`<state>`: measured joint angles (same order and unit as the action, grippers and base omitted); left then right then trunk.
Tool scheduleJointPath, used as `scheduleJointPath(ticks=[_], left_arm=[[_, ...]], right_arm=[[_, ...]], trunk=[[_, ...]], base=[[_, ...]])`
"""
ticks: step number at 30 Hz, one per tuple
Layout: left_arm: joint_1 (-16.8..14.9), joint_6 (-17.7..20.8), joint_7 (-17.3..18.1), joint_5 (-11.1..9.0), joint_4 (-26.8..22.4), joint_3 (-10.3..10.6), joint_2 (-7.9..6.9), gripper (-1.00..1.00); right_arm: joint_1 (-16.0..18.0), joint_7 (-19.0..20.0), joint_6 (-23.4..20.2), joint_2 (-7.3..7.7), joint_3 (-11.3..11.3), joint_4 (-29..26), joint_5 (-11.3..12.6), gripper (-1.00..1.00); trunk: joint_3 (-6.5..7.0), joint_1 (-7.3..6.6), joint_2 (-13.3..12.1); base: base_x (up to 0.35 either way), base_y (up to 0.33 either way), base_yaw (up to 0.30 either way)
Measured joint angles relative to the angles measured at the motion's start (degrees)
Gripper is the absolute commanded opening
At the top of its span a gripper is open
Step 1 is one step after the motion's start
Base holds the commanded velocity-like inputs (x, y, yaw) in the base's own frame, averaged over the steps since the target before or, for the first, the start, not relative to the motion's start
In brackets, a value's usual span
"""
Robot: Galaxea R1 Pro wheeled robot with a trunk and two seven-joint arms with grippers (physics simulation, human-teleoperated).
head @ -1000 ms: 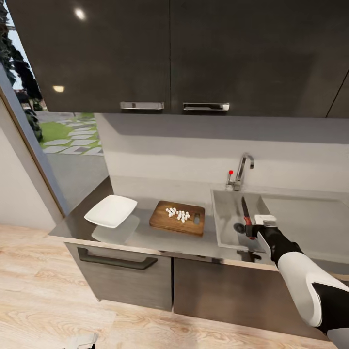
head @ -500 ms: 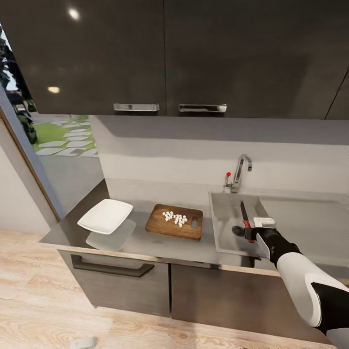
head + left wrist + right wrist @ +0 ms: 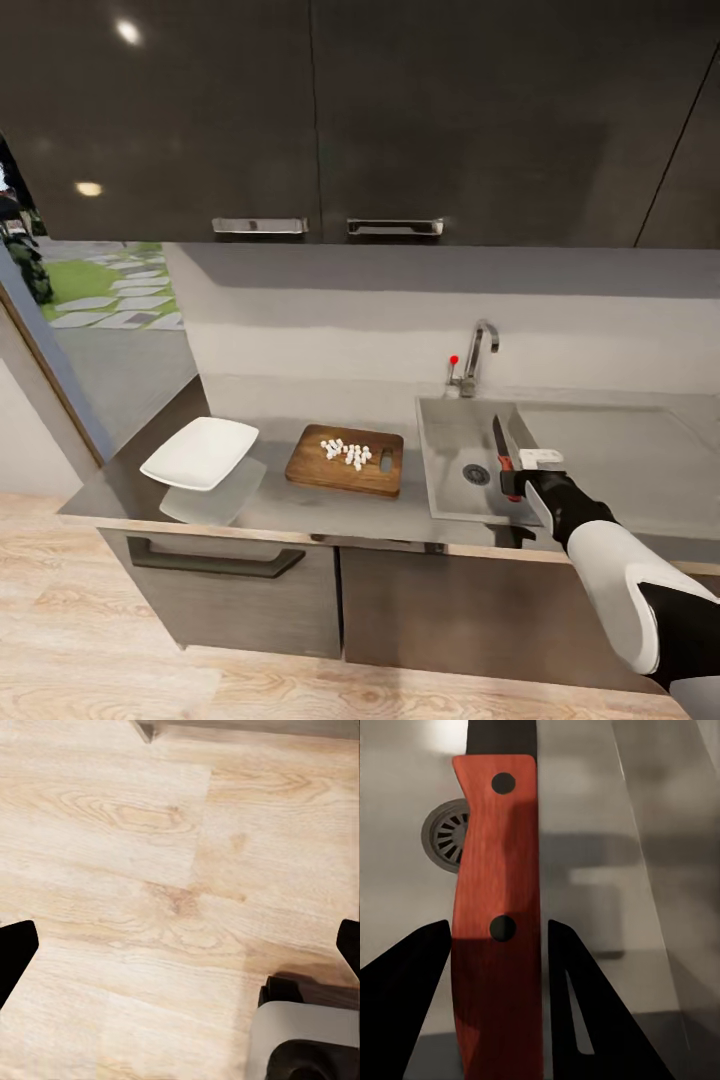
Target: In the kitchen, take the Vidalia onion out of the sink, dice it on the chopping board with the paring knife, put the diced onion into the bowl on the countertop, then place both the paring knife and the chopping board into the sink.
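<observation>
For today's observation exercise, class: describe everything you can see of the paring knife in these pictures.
The paring knife is small and slim, with a narrow dark pointed blade and a flat red handle that bears two dark round rivets. The right end effector grips the handle between its dark fingers. The knife is held over the steel sink, its blade pointing away from the robot toward the back wall. In the right wrist view the round drain lies below, beside the handle. Nothing else touches it.

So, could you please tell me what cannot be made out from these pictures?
- Paring knife: in the right wrist view the top edge cuts off its blade, and the right gripper's fingers cover the handle's sides.
- Diced onion on the chopping board: in the head view, too small to count.
- Left gripper's fingers: cut by the left wrist view's edges.
</observation>
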<state>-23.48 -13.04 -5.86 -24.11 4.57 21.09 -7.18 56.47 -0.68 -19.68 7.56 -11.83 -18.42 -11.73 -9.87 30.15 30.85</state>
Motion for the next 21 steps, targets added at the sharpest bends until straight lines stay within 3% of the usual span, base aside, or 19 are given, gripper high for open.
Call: scheduleJointPath(ticks=[5, 14, 21], left_arm=[[2.44, 0.39, 0.55, 0.01, -0.01, 0.04, -0.44, 1.00], [2.64, 0.52, 0.58, 0.04, -0.01, 0.05, -0.49, 1.00], [2.64, 0.52, 0.59, 0.01, -0.02, 0.05, -0.50, 1.00]], right_arm=[[0.00, -0.01, -0.03, -0.13, 0.06, 0.01, 0.01, -1.00], [0.00, -0.01, -0.04, -1.29, 0.09, 0.33, 0.01, -1.00], [0.00, 0.09, 0.00, -1.26, 0.06, 2.18, -0.06, -1.00]], trunk=[[0.01, 0.00, 0.00], [0.01, -0.02, 0.00], [0.01, 0.00, 0.00]], base=[[0.000, 0.000, 0.000], [0.197, 0.000, 0.000], [0.149, 0.000, 0.000]])
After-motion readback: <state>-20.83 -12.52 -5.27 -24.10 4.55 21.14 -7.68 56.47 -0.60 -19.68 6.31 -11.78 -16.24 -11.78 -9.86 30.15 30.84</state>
